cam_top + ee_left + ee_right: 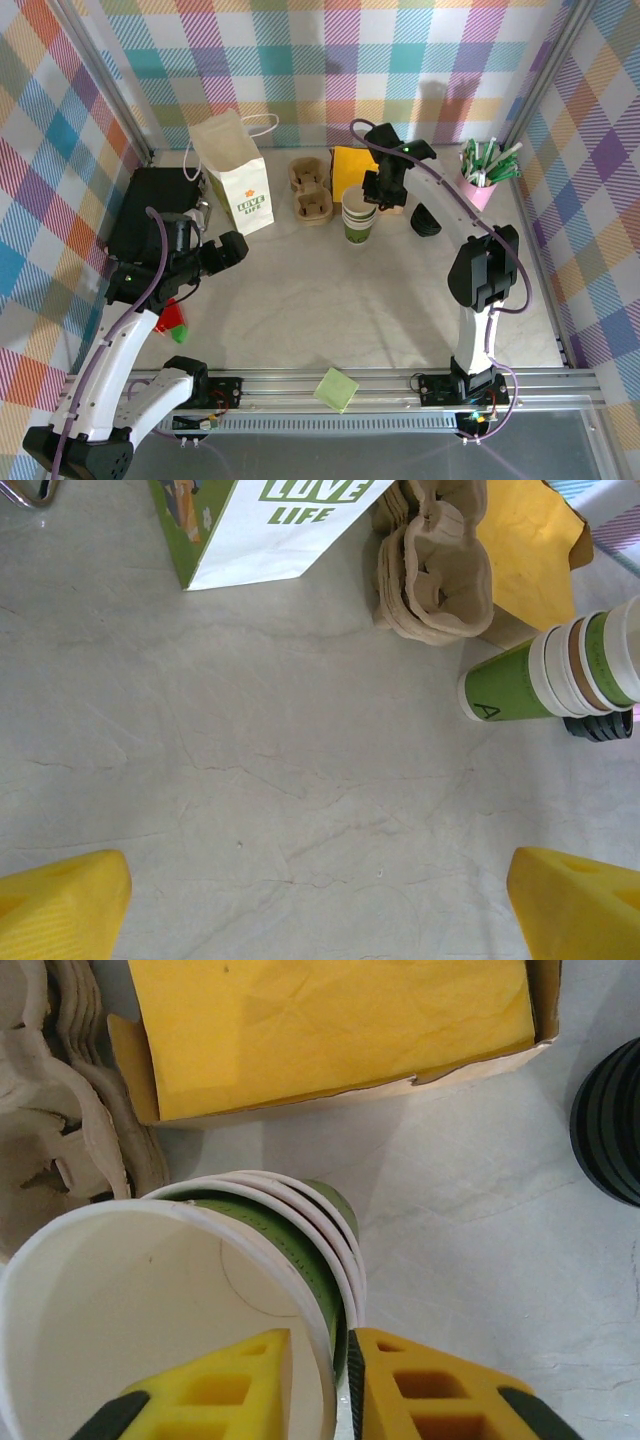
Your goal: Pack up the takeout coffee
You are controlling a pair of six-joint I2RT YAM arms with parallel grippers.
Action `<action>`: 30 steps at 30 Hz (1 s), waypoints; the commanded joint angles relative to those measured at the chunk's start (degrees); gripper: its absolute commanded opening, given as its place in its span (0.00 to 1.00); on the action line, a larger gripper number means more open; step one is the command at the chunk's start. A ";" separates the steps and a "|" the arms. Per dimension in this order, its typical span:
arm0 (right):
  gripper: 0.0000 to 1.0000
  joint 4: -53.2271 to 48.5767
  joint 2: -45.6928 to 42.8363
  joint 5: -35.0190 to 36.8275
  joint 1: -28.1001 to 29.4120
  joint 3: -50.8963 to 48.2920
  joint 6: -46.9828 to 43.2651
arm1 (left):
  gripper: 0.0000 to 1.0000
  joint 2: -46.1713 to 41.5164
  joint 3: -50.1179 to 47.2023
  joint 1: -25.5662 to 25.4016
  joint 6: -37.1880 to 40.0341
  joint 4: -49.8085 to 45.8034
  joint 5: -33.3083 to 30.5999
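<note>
**Gripping the top cup's rim**

Your right end effector is clenched on the takeout coffee cup, cream-white inside. It sits atop the green-banded cup stack. Your left end effector hangs released above the table.

Pastel plaid walls, white bag with green lettering, yellow napkins, cream-white coffee cup, green-banded stack
</note>
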 commanded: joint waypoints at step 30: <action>0.03 -21.33 -5.02 4.19 2.90 24.76 -8.04 | 0.96 -1.48 3.34 -0.66 0.96 -1.61 0.53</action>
